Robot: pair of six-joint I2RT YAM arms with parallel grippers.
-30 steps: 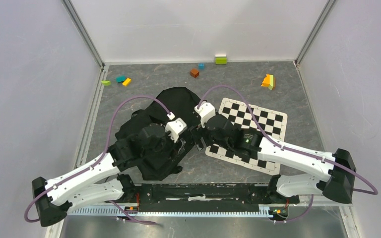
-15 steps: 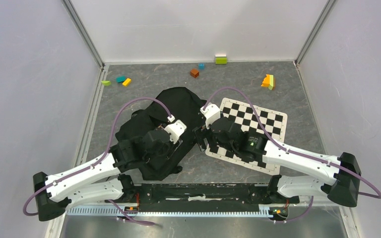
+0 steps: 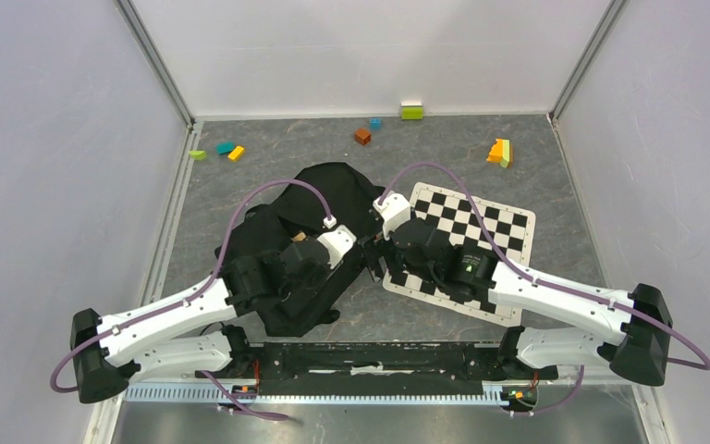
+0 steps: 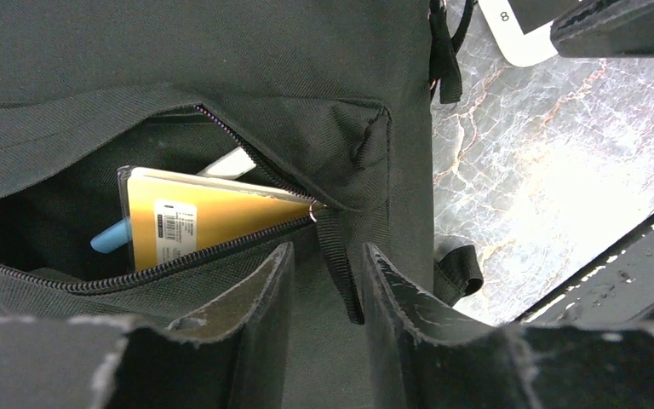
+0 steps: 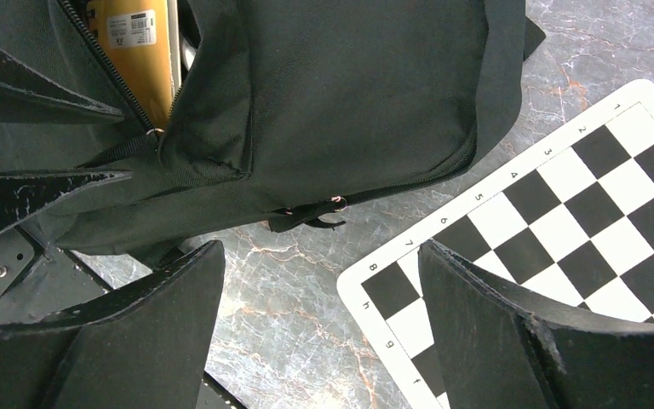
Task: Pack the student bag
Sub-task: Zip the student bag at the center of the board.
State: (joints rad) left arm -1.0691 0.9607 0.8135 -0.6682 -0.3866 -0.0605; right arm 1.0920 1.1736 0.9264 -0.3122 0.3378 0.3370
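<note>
The student bag lies black and flat at mid-table, its front pocket unzipped. Inside the pocket are a yellow booklet with a barcode label and a blue pen. My left gripper hovers over the pocket's right end, slightly open. The black zipper pull strap hangs between its fingers, close to the right one and unclamped. My right gripper stands wide open over bare marble, between the bag's edge and the checkered board's corner. In the top view the left gripper and right gripper are nearly side by side.
The black-and-white checkered board lies right of the bag, under the right arm. Small coloured blocks sit along the back: a green one, a brown one, an orange-yellow one, and a few at left. Walls close three sides.
The left arm has turned its wrist a little over the pocket's right end. The right arm shifted slightly a second ago and has held since.
</note>
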